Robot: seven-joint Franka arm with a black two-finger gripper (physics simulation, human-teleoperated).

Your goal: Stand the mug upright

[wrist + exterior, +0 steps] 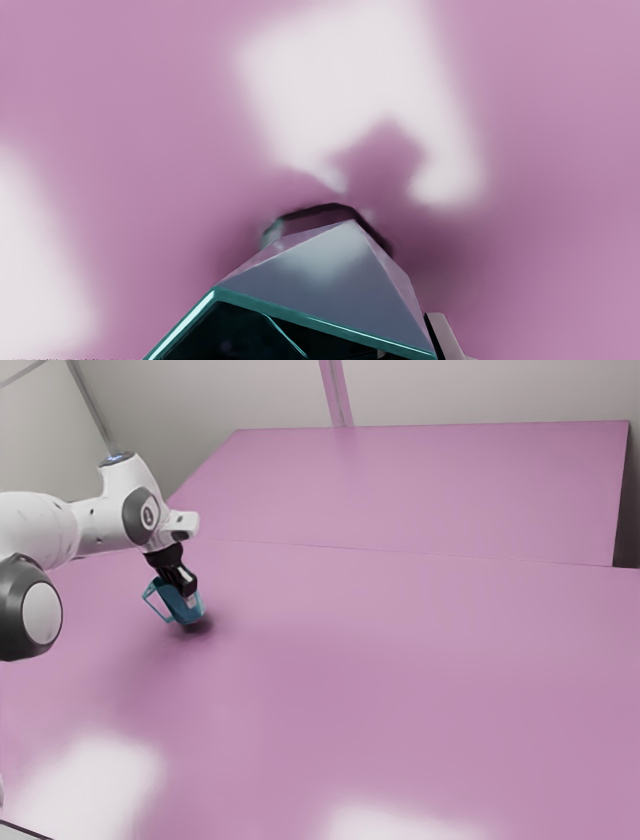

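The gripper point(190, 596) seems closed on the wall of the tilted mug point(178, 606); righting is in hand, calling for its base levelled on the table point(400, 660) before release.

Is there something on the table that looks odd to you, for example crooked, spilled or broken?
Yes, the teal mug looks askew: it leans at the gripper instead of standing upright. This may simply be the task in progress. I see no spill or break; the white patches on the pink table look like reflected light.
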